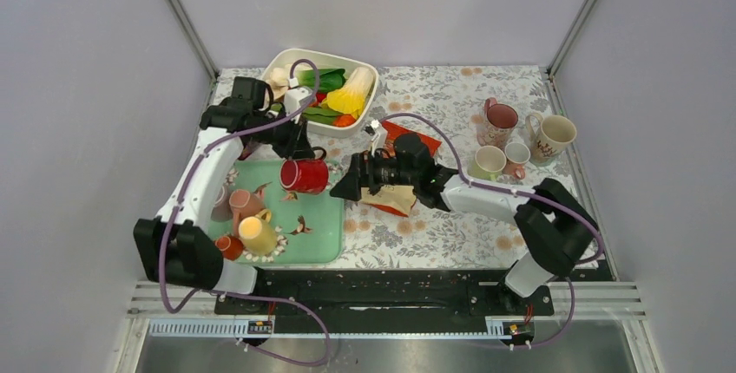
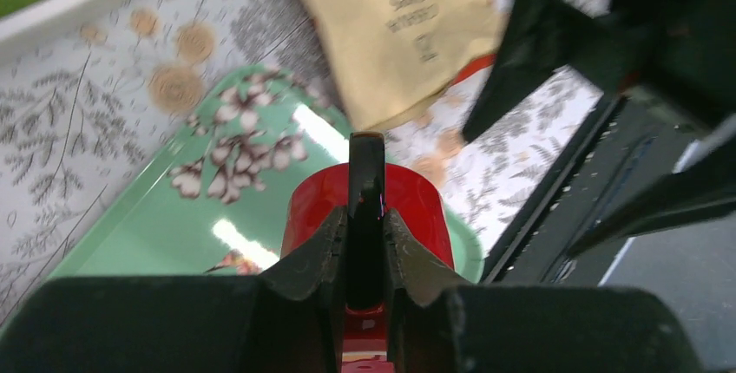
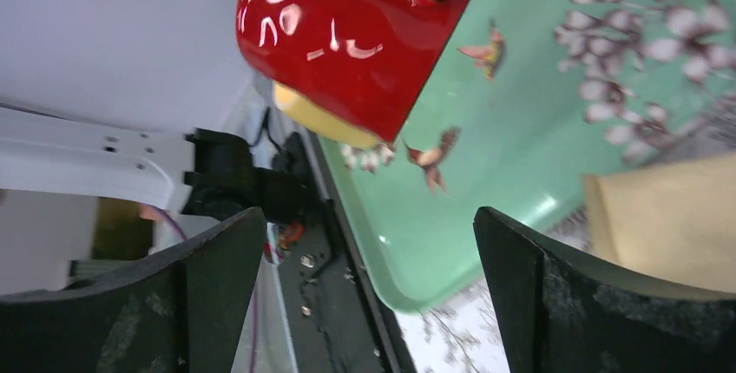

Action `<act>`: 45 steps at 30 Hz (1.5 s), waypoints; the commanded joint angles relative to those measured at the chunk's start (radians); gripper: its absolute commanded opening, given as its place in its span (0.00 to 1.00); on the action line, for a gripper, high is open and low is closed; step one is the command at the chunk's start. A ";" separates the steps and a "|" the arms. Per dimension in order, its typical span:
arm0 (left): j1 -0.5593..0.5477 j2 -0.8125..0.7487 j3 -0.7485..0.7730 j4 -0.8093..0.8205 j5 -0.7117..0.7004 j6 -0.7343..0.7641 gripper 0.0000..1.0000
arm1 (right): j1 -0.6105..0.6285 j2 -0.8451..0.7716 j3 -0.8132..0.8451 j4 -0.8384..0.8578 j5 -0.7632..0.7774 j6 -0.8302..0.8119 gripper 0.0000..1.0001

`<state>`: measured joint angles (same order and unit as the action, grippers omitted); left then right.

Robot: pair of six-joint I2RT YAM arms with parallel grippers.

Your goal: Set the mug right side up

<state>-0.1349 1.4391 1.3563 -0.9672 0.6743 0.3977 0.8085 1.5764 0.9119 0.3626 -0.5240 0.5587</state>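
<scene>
A red mug (image 1: pixel 304 175) with a black handle hangs on its side above the green floral tray (image 1: pixel 321 243). My left gripper (image 1: pixel 299 149) is shut on the mug's black handle (image 2: pixel 366 173), seen between its fingers in the left wrist view, with the red mug body (image 2: pixel 417 204) below. My right gripper (image 1: pixel 347 184) is open and empty just right of the mug. The right wrist view shows the red mug (image 3: pixel 338 35) ahead and above its open fingers (image 3: pixel 217 278), not touching it.
The tray holds a yellow mug (image 1: pixel 259 236), a pink cup (image 1: pixel 243 204) and a small orange cup (image 1: pixel 229 245). A white bin of toy food (image 1: pixel 325 91) stands behind. A tan packet (image 1: pixel 395 199) lies under the right arm. Several mugs (image 1: pixel 499 123) stand at the right.
</scene>
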 commanded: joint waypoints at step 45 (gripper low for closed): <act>0.024 -0.428 -0.419 0.240 -0.267 0.109 0.99 | -0.905 -0.408 0.319 -1.012 0.837 -0.509 0.00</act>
<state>-0.1162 1.0164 0.9356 -0.7895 0.4095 0.4759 0.0635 1.1126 1.1835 -0.7101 0.2462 0.0570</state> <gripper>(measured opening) 0.988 0.162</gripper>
